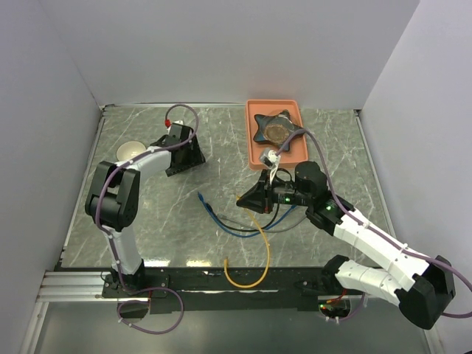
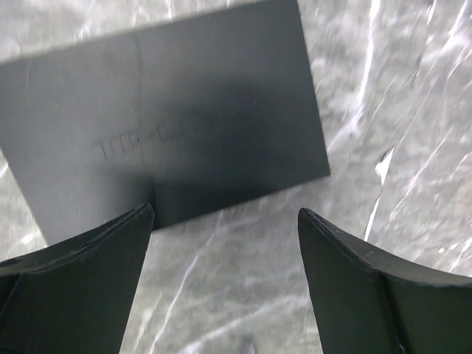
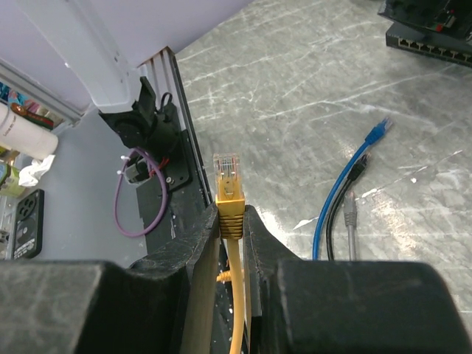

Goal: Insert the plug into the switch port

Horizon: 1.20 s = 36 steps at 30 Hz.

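The flat black switch [image 1: 188, 156] lies at the back left of the table. Its lettered top shows at the upper left of the left wrist view [image 2: 162, 118]. My left gripper [image 2: 225, 212] is open and empty, just above the switch's near edge; it also shows in the top view [image 1: 178, 141]. My right gripper [image 3: 230, 221] is shut on the yellow plug [image 3: 228, 184], whose clear tip sticks out past the fingers. In the top view this gripper [image 1: 245, 200] is at mid-table, well right of the switch. The switch's row of ports [image 3: 435, 50] shows far off in the right wrist view.
An orange tray [image 1: 254, 151] at the back holds a dark star-shaped object [image 1: 274, 129]. Loose blue [image 1: 214, 214], black and grey cables lie mid-table; their plugs show in the right wrist view [image 3: 377, 131]. The yellow cable [image 1: 263, 254] loops to the front edge. A white round object [image 1: 131, 150] sits at the far left.
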### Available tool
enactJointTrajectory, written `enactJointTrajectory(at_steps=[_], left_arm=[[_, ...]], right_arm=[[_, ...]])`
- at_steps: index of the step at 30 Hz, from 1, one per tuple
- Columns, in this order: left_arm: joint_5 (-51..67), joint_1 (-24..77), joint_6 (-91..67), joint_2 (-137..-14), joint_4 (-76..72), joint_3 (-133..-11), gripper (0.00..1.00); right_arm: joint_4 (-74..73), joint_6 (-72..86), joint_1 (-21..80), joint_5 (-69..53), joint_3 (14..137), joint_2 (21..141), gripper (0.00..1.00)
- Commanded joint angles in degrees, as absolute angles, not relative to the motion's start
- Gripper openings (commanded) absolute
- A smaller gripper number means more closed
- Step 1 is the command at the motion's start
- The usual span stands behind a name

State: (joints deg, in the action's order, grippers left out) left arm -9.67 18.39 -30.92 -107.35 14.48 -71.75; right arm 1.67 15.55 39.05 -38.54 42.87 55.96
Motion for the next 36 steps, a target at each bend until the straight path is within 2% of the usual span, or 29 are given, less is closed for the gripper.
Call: enactJointTrajectory(at_steps=[1,6,18,23,28,36], left_arm=[[-11.68,19.07,-32.96,-104.95,23.64,-71.8,0.87],[-17.48,19.16,-30.24,-105.64,24.34,-79.08,0.9],[-21.27,18.98,-25.58,-126.46,31.55,-102.98,0.91],[-21.8,18.28,-24.35,-131.74,31.64,-106.87,0.91],[-19.43,18.02,-23.99,-131.49,30.77,-103.02,0.88],[-13.1,17.31,-26.45,-127.1,27.16,-89.05,0.86]], right_arm=[[2.99,14.94,40.08,-37.88,45.7,56.51,0.0],[2.55,14.59,40.25,-37.18,45.88,56.6,0.0],[0.35,13.54,40.61,-35.95,46.41,56.87,0.0],[0.26,13.18,40.69,-35.6,45.88,56.34,0.0],[0.26,13.01,40.87,-35.51,45.7,56.6,0.0],[0.26,12.66,41.66,-35.77,46.14,58.62,0.0]])
